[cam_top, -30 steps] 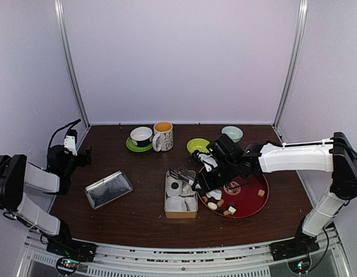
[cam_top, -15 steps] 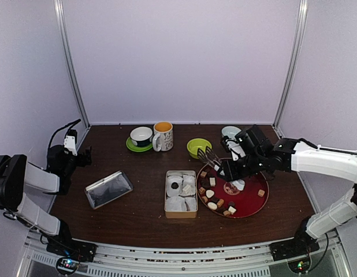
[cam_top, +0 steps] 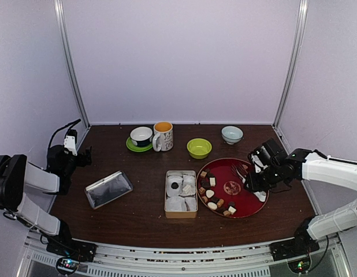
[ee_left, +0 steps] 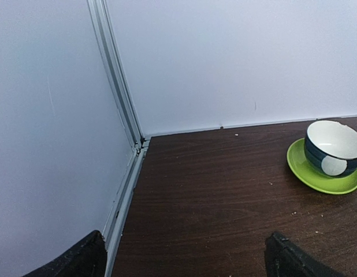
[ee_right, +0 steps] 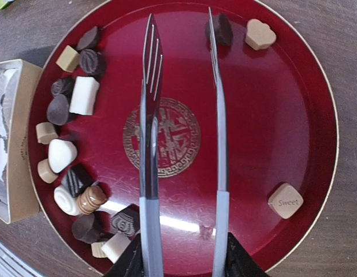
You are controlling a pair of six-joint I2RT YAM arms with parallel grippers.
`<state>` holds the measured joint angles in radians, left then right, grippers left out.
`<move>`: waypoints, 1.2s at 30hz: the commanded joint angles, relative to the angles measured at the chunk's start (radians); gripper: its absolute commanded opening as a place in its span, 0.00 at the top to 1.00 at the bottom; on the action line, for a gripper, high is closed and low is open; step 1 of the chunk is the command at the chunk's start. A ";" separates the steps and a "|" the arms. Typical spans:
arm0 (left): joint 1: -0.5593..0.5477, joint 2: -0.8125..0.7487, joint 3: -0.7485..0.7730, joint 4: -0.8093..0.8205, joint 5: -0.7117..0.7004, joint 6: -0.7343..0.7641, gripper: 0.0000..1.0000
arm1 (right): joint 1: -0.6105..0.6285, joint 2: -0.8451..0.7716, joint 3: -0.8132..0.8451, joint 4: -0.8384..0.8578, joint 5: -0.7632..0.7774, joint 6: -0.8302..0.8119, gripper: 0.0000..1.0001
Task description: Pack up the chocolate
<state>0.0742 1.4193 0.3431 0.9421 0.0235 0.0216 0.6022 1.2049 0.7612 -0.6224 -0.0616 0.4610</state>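
The chocolate [ee_right: 84,95] is a mix of bite-size pieces: dark brown ridged domes, tan cubes, cream white blocks and rounds, one caramel swirl. Most crowd the left edge of the red plate [ee_right: 184,225], touching or just beside each other. Three sit apart: a tan cube stamped "Sweet" [ee_right: 285,200] near the right rim, and a tan scalloped piece [ee_right: 260,34] and a dark piece [ee_right: 222,29] at the far rim. The plate is round and glossy like lacquer, with a gold rim line and a gold medallion in the centre.

The right end effector [ee_right: 183,262] is clamped on the silver tongs [ee_right: 149,133], black fingers pressing the two metal arms from outside. The tongs hang over the plate centre with arms apart, both forked with tines, the right one seen edge-on. Nothing is between the tips. The right tip overlaps the dark piece in view; contact cannot be told.

A tan rectangular box [cam_top: 181,215] sits just left of the plate and holds white crinkled paper liners [cam_top: 179,203].

The left end effector [ee_left: 184,262] has its fingers wide apart and empty. It sits at the back left corner of the dark wood-grain desk [ee_left: 213,202], facing a navy-and-white cup [ee_left: 334,151] on a lime saucer [ee_left: 317,179], well apart from the chocolate.

Also on the desk are a printed mug [cam_top: 163,137], a green bowl [cam_top: 199,148], a pale blue bowl [cam_top: 231,134] and a shallow shiny metal tin [cam_top: 108,188].
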 commanded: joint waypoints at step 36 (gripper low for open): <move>0.008 0.006 -0.006 0.055 0.009 0.010 0.02 | -0.130 0.219 0.163 -0.030 0.007 -0.128 0.58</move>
<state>0.0742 1.4193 0.3431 0.9421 0.0235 0.0216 0.4770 1.4014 0.8791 -0.6544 -0.0982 0.3599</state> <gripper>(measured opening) 0.978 0.420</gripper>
